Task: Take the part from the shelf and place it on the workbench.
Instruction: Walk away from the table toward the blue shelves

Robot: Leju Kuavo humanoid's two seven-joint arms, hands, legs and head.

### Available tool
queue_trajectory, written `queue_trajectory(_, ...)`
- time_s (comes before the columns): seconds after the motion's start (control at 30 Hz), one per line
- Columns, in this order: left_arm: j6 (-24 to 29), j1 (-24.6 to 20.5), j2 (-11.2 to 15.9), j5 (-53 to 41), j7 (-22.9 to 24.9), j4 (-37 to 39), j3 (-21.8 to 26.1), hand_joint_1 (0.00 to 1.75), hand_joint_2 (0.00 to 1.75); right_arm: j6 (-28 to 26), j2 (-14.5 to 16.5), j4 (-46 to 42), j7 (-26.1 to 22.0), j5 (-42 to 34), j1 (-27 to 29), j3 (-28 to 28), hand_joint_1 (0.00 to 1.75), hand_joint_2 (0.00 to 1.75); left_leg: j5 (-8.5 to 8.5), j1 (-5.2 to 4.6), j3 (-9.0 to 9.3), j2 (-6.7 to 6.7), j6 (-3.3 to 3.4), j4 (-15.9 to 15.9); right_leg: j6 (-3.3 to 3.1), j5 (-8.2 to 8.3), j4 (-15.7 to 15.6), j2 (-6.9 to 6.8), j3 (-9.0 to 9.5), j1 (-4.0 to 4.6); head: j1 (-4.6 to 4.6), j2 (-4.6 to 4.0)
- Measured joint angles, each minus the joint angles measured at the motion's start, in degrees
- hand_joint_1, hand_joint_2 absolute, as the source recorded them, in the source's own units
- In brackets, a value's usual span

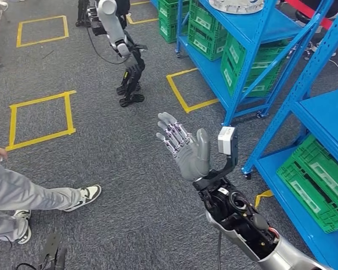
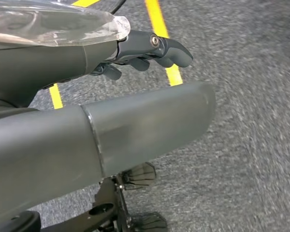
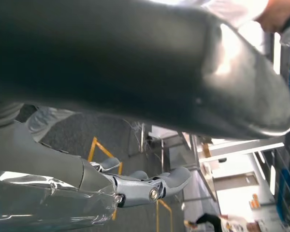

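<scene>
Right hand (image 1: pixel 188 151) raised at centre of head view, palm toward the head camera, fingers (image 1: pixel 172 134) spread apart, nothing in it. Left hand (image 2: pixel 151 48) hangs over grey carpet with yellow tape lines; fingers (image 2: pixel 172 52) slightly curled, nothing between them.

Blue shelf (image 1: pixel 261 34) from 12 to 4 o'clock. A pale round part (image 1: pixel 237 5) lies on its top level at 1 o'clock, well apart from the right hand. Green crates (image 1: pixel 248 67) on the lower levels.

Second robot (image 1: pixel 124 50) stands at 11 o'clock. Person's legs (image 1: pixel 27 197) and sneakers at 8 o'clock.
</scene>
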Motion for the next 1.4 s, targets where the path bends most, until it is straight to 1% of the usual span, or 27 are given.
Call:
queue_trajectory(0.03, 0.0, 0.0, 0.0, 0.0, 0.0, 0.0, 0.0, 0.0, 0.0, 0.0, 0.0, -0.2, 0.1, 0.1, 0.1, -0.1, 0.0, 0.0, -0.13, -0.21, 0.07, 0.52, -0.27, 0.1, -0.4, -0.06, -1.1, -0.47, 0.57, 0.21, -0.07, 0.0)
queue_trajectory(0.1, 0.0, 0.0, 0.1, -0.1, 0.0, 0.0, 0.0, 0.0, 0.0, 0.0, 0.0, -0.3, 0.2, 0.2, 0.3, -0.1, 0.0, 0.0, -0.19, -0.43, 0.12, 1.17, -0.5, 0.1, -0.99, -0.08, -1.2, 0.08, 0.58, 0.29, -0.43, 0.0)
queue_trajectory(0.23, 0.0, 0.0, 0.1, -0.1, 0.0, 0.0, 0.0, 0.0, 0.0, 0.0, 0.0, -0.4, 0.3, 0.2, 0.5, -0.1, 0.0, 0.0, -0.2, -0.39, 0.2, 1.5, -0.54, 0.1, -1.09, -0.07, -1.2, 0.41, 0.51, 0.35, -0.63, 0.0)
queue_trajectory(0.3, 0.0, 0.0, 0.0, -0.1, 0.0, 0.0, 0.0, 0.0, 0.0, 0.0, 0.0, -0.5, 0.4, 0.3, 0.9, -0.2, 0.0, 0.0, -0.46, -0.18, 0.4, 1.89, -0.88, 0.1, -1.52, 0.02, -1.3, 1.21, 0.49, 0.4, -0.77, 0.0)
queue_trajectory(0.37, 0.0, 0.3, 0.0, 0.0, -0.2, 0.0, 0.0, 0.0, 0.0, 0.5, 0.0, -1.0, 0.8, 0.6, 1.6, -0.3, 0.0, 0.0, -4.94, 0.02, -4.18, -1.43, -1.2, 9.7, -2.53, 0.27, -1.4, 3.93, 0.46, 0.47, -1.21, 0.0)
queue_trajectory(0.4, 0.0, 0.5, 0.1, 0.0, -0.2, 0.0, 0.0, 0.0, 0.0, 0.8, 0.0, -1.1, 1.0, 0.7, 2.0, -0.4, 0.0, 0.0, -6.61, 0.07, -6.45, -3.31, -1.2, 14.2, -2.97, 0.4, -1.5, 5.5, 0.5, 0.51, -1.42, 0.0)
queue_trajectory(0.43, 0.0, 0.8, 0.1, 0.0, -0.3, 0.0, 0.0, 0.0, 0.0, 1.1, 0.0, -1.3, 1.1, 0.9, 2.3, -0.5, 0.0, 0.0, -7.32, -0.02, -8.35, -5.09, -0.89, 17.4, -3.19, 0.46, -1.5, 6.96, 0.46, 0.68, -1.6, 0.0)
queue_trajectory(0.5, 0.0, 0.8, 0.2, 0.0, -0.3, 0.0, 0.0, 0.0, 0.0, 1.5, 0.0, -1.4, 1.3, 0.9, 2.5, -0.7, 0.0, 0.0, -2.83, -0.17, -5.65, -6.22, -0.09, 10.5, -3.2, 0.5, -1.5, 8.62, 0.6, 0.84, -1.61, 0.0)
queue_trajectory(0.57, 0.1, 0.6, 0.3, 0.0, -0.3, 0.0, 0.0, 0.0, 0.0, 1.6, 0.0, -1.5, 1.3, 0.9, 2.5, -0.8, 0.0, 0.0, -0.03, -0.17, -2.51, -8.79, 0.58, 3.3, -2.97, 0.57, -1.4, 9.96, 0.44, 0.85, -1.56, 0.0)
queue_trajectory(0.63, 0.1, 0.4, 0.4, 0.0, -0.3, 0.0, 0.0, 0.0, 0.0, 1.7, 0.0, -1.6, 1.4, 1.0, 2.6, -0.9, 0.0, 0.0, 0.16, -0.29, -1.48, -9.82, 0.68, 0.8, -2.37, 0.77, -1.4, 11.23, 0.02, 0.53, -1.58, 0.0)
queue_trajectory(0.67, 0.1, 0.4, 0.4, 0.0, -0.3, 0.0, 0.0, 0.0, 0.0, 1.7, 0.0, -1.7, 1.4, 1.0, 2.7, -1.0, 0.0, 0.0, 0.28, -0.34, -1.35, -9.17, 0.68, 0.5, -1.98, 0.9, -1.5, 11.95, -0.17, 0.38, -1.64, 0.0)
queue_trajectory(0.7, 0.1, 0.4, 0.4, 0.0, -0.3, 0.0, 0.0, 0.0, 0.0, 1.8, 0.0, -1.8, 1.4, 1.0, 2.8, -1.1, 0.0, 0.0, 0.41, -0.28, -1.11, -8.41, 0.83, 0.2, -1.64, 0.84, -1.4, 11.88, -0.39, 0.36, -1.67, 0.0)
queue_trajectory(0.73, 0.1, 0.3, 0.4, 0.0, -0.3, 0.0, 0.0, 0.0, 0.0, 1.8, 0.0, -1.9, 1.4, 1.0, 2.8, -1.2, 0.0, 0.0, 0.55, -0.15, -0.81, -7.64, 1.03, -0.2, -1.33, 0.27, -0.6, 10.89, -0.85, 0.48, -1.56, -0.01)
queue_trajectory(0.77, 0.1, 0.3, 0.3, -0.1, -0.3, 0.0, 0.0, 0.0, 0.0, 1.8, 0.0, -2.0, 1.4, 1.0, 2.7, -1.3, 0.0, 0.0, 0.68, 0.0, -0.53, -6.84, 1.25, -0.6, -1.08, -0.91, 1.3, 9.25, -1.79, 0.62, -1.3, -0.01)
queue_trajectory(0.83, 0.1, 0.4, 0.3, -0.1, -0.3, 0.0, 0.0, 0.0, 0.0, 1.9, 0.0, -2.1, 1.4, 1.0, 2.7, -1.5, 0.0, 0.0, 0.65, -0.04, -0.24, -5.34, 1.5, -0.9, -0.62, -4.62, 8.7, 5.61, -5.24, 0.57, -0.8, -0.01)
queue_trajectory(0.87, 0.1, 0.5, 0.3, -0.1, -0.3, 0.0, 0.0, 0.0, 0.0, 1.9, 0.0, -2.1, 1.4, 1.0, 2.8, -1.5, 0.0, 0.0, 0.57, -0.1, -0.22, -4.57, 1.54, -0.9, -0.42, -6.13, 12.6, 4.8, -7.08, 0.4, -0.67, 0.0)
queue_trajectory(0.9, 0.1, 0.6, 0.3, -0.1, -0.3, 0.0, 0.0, 0.0, 0.0, 1.9, 0.0, -2.1, 1.4, 1.0, 2.9, -1.5, 0.0, 0.0, 0.47, -0.13, -0.18, -3.78, 1.5, -0.8, -0.23, -6.75, 15.0, 4.38, -8.21, 0.2, -0.67, 0.0)
queue_trajectory(0.93, 0.1, 0.7, 0.3, -0.1, -0.3, 0.0, 0.0, 0.0, 0.0, 1.9, 0.0, -2.1, 1.4, 1.0, 3.0, -1.5, 0.0, 0.0, 0.35, -0.13, -0.11, -3.0, 1.39, -0.8, -0.06, -6.22, 15.0, 4.13, -8.16, 0.02, -0.65, 0.0)
queue_trajectory(0.97, 0.1, 0.7, 0.3, -0.1, -0.3, 0.0, 0.0, 0.0, 0.0, 1.9, 0.0, -2.1, 1.5, 1.0, 3.0, -1.6, 0.0, 0.0, 0.19, -0.1, 0.03, -2.29, 1.24, -0.7, 0.06, -4.67, 12.6, 3.79, -6.8, -0.14, -0.6, 0.0)
queue_trajectory(1.03, 0.1, 0.7, 0.3, -0.1, -0.3, 0.0, 0.0, 0.0, 0.0, 1.9, 0.0, -2.2, 1.5, 1.0, 3.0, -1.6, 0.0, 0.0, -0.23, -0.14, 0.49, -1.02, 0.78, -0.6, 0.1, -1.22, 4.1, 1.59, -2.15, -0.12, -0.45, 0.0)
queue_trajectory(1.1, 0.1, 0.6, 0.3, -0.1, -0.3, 0.0, 0.0, 0.0, 0.0, 1.9, 0.0, -2.4, 1.6, 1.0, 3.0, -1.7, 0.0, 0.0, -0.58, -0.48, 0.74, 0.01, 0.25, -0.4, -0.51, -0.02, -1.0, 0.01, 0.69, 0.21, -0.48, 0.0)
queue_trajectory(1.13, 0.1, 0.5, 0.4, -0.2, -0.3, 0.0, 0.0, 0.0, 0.0, 1.9, 0.0, -2.4, 1.6, 1.0, 3.0, -1.7, 0.0, 0.0, -0.65, -0.63, 0.81, 0.51, 0.03, -0.4, -0.91, -0.25, -1.4, 0.08, 0.86, 0.43, -0.62, 0.0)
queue_trajectory(1.2, 0.1, 0.4, 0.3, -0.2, -0.3, 0.0, 0.0, 0.0, 0.0, 1.9, 0.0, -2.5, 1.7, 1.0, 3.0, -1.7, 0.0, 0.0, -0.96, -0.55, 1.0, 1.16, -0.52, -0.2, -1.69, -0.01, -1.5, 1.64, 0.85, 0.44, -0.92, 0.0)
queue_trajectory(1.27, 0.1, 0.3, 0.2, -0.3, -0.3, 0.0, 0.0, 0.0, 0.0, 1.9, 0.0, -2.6, 1.7, 1.0, 3.0, -1.7, 0.0, 0.0, -2.88, -0.22, 0.07, -0.99, -1.02, 2.3, -2.34, 0.23, -1.7, 2.91, 0.88, 0.31, -1.16, 0.0)
queue_trajectory(1.33, 0.1, 0.4, 0.2, -0.3, -0.3, 0.0, 0.0, 0.0, 0.0, 1.9, 0.0, -2.8, 1.8, 1.0, 2.9, -1.7, 0.0, 0.0, -6.75, -0.1, -3.49, -4.05, -1.19, 9.8, -2.82, 0.39, -1.7, 4.11, 0.76, 0.27, -1.45, -0.01)
queue_trajectory(1.37, 0.1, 0.4, 0.2, -0.3, -0.2, 0.0, 0.0, 0.0, 0.0, 1.9, 0.0, -2.8, 1.8, 1.0, 2.9, -1.7, 0.0, 0.0, -8.46, -0.12, -5.74, -4.69, -1.16, 14.2, -2.97, 0.44, -1.7, 4.78, 0.67, 0.34, -1.54, -0.01)
queue_trajectory(1.4, 0.1, 0.6, 0.2, -0.3, -0.2, 0.0, 0.0, 0.0, 0.0, 1.9, 0.0, -2.8, 1.8, 1.0, 3.0, -1.7, 0.0, 0.0, -9.22, -0.15, -7.47, -4.95, -1.09, 17.3, -3.07, 0.48, -1.7, 5.58, 0.61, 0.42, -1.59, -0.01)
